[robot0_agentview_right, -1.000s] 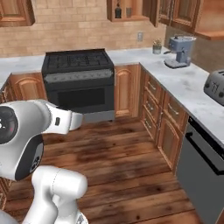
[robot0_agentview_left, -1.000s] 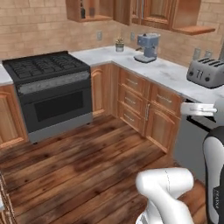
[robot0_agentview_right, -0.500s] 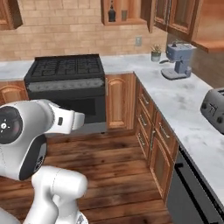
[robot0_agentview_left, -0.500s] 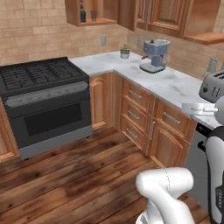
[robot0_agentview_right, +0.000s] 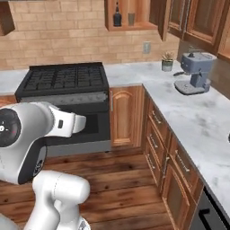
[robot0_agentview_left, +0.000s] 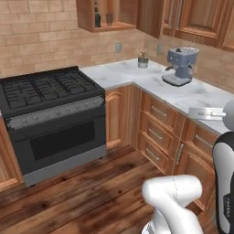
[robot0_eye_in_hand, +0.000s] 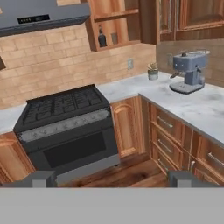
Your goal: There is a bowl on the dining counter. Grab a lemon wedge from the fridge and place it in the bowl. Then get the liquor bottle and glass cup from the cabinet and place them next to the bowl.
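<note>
A home kitchen: black gas stove (robot0_agentview_left: 50, 98), marble worktop (robot0_agentview_left: 183, 98), wooden cabinets (robot0_agentview_right: 130, 114), coffee machine (robot0_eye_in_hand: 189, 70).

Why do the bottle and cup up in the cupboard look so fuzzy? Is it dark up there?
In the left base view the liquor bottle and glass cup are tiny and soft-edged; in the hand view the cabinet shades them, though the bottle's neck shows; the right base view is evenly lit, no glare.

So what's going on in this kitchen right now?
The robot faces the corner with the black stove. Its end effector is open and empty. Up in the open cabinet the liquor bottle and glass cup stand side by side, untouched. A coffee machine sits on the worktop.
</note>
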Robot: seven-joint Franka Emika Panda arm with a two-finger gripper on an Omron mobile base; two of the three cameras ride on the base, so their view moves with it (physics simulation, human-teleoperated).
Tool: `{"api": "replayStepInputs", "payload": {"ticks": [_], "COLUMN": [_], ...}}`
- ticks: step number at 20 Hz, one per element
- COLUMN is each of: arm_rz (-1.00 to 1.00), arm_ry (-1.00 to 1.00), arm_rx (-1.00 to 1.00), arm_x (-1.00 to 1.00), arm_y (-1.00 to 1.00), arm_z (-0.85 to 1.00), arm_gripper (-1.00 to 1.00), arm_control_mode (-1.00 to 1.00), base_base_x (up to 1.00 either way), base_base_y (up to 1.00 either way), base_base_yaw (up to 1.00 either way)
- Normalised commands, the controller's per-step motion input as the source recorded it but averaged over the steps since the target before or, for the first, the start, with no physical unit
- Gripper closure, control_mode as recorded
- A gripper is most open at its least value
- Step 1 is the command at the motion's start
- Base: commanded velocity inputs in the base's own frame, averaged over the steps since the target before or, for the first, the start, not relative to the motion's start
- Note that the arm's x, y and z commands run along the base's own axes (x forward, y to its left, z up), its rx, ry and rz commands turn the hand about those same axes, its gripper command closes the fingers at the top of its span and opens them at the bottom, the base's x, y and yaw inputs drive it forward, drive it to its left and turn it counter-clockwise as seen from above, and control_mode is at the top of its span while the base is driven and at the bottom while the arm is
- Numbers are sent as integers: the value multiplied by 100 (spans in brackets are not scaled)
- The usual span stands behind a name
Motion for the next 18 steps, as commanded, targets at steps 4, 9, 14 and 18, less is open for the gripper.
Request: {"api": "replayStepInputs", "payload": {"ticks": [4,9,14,18], "arm_rz": [0,0,0,0], "arm_ry": [0,0,0,0], "arm_rx": [0,0,0,0], "arm_x": [0,0,0,0], "arm_y": [0,0,0,0], "arm_z": [0,0,0,0], "arm_gripper": [-100,-100,-100,-100], "arm_control_mode": [100,100,100,100], "base_base_x": [98,97,85,82], "base_base_y": [7,9,14,10], "base_base_yaw": [0,0,-5,-10]}}
